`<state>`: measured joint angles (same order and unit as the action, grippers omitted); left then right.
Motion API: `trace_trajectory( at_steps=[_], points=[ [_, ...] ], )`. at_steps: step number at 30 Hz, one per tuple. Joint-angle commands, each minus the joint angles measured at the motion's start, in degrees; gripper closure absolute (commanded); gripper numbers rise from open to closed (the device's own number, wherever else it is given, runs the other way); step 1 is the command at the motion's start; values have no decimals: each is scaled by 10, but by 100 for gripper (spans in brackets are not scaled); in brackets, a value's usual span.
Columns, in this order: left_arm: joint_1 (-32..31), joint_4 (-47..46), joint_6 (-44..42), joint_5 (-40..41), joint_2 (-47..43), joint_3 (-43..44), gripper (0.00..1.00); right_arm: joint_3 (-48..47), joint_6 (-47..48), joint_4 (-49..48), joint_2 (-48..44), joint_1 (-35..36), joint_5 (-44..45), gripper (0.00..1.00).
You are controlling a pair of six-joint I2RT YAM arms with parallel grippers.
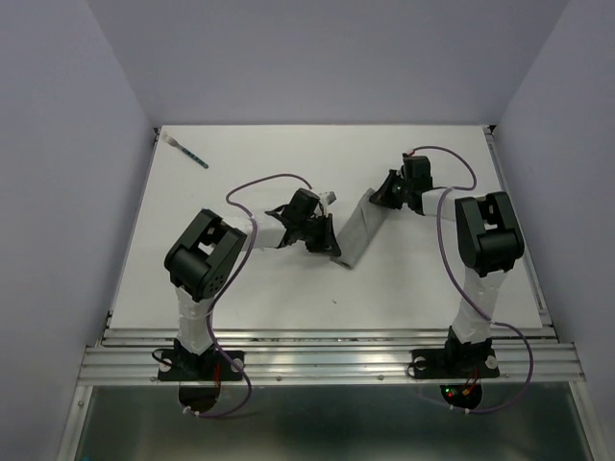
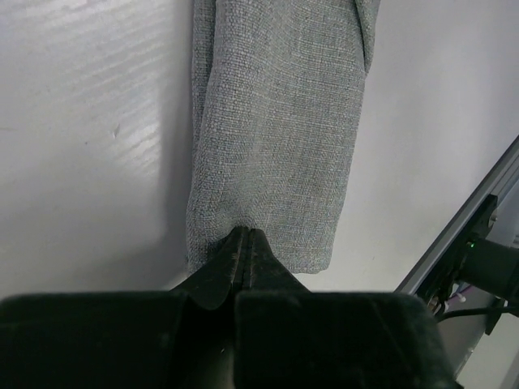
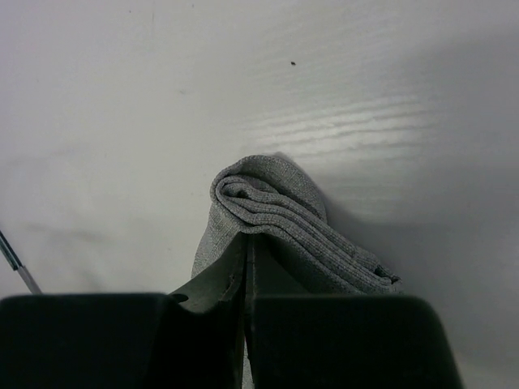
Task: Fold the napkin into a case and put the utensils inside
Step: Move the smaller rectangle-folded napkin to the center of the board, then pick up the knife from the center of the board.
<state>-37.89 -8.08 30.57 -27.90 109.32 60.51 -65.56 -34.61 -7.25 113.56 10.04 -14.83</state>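
The napkin [image 1: 354, 230] lies mid-table as a narrow grey strip of several folded layers, running diagonally between the two grippers. My left gripper [image 1: 327, 240] is at its near end, jaws shut, with the tips [image 2: 246, 232] pinching the puckered edge of the napkin [image 2: 276, 130]. My right gripper [image 1: 381, 196] is at the far end, also shut. Its tips [image 3: 246, 237] sit under the raised, curled layers of the napkin [image 3: 276, 203]. One utensil [image 1: 189, 152] with a teal handle and a white end lies alone at the far left corner, away from both grippers.
The white table [image 1: 240, 288] is enclosed by pale walls, with a metal rail [image 1: 327, 360] along its near edge. The rail also shows in the left wrist view [image 2: 478, 211]. A thin silvery sliver [image 3: 16, 263] crosses the left edge of the right wrist view; what it is I cannot tell.
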Motion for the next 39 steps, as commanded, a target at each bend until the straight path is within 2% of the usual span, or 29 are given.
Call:
trace_trajectory(
  at_steps=[1,6,7,8,9,10,11,12,14,15,20,23,24,31,39],
  points=[
    [-3,11,3,10,13,32,100,-54,31,40,37,-2,14,99],
    [-3,44,-2,21,-8,58,100,-104,40,72,25,-2,-6,99],
    [-2,54,-6,36,-22,69,99,-107,43,72,16,-2,-9,96],
    [-1,66,-10,44,-29,75,90,-108,45,89,5,-2,-13,93],
    [0,80,-18,52,-36,80,85,-109,47,94,-19,-2,-16,87],
    [3,99,-22,67,-45,84,79,-106,48,96,-33,-2,-18,73],
    [5,110,-25,74,-52,87,74,-104,50,99,-46,-2,-19,65],
    [8,125,-31,78,-66,94,62,-101,53,104,-75,-2,-19,50],
    [19,148,-34,89,-89,103,50,-92,59,115,-102,-2,-19,42],
    [24,157,-38,100,-95,106,48,-87,60,119,-128,-2,-18,38],
    [56,212,-49,161,-151,106,33,-21,59,125,-213,-2,-18,32],
    [103,249,-25,230,-177,81,32,39,51,123,-270,-2,-26,31],
    [137,260,-15,259,-183,71,32,72,46,119,-284,-2,-30,30],
    [267,307,43,351,-189,27,32,164,38,138,-383,-2,-47,30],
    [317,352,78,406,-113,85,30,208,33,183,-432,-2,-62,29]
  ],
)
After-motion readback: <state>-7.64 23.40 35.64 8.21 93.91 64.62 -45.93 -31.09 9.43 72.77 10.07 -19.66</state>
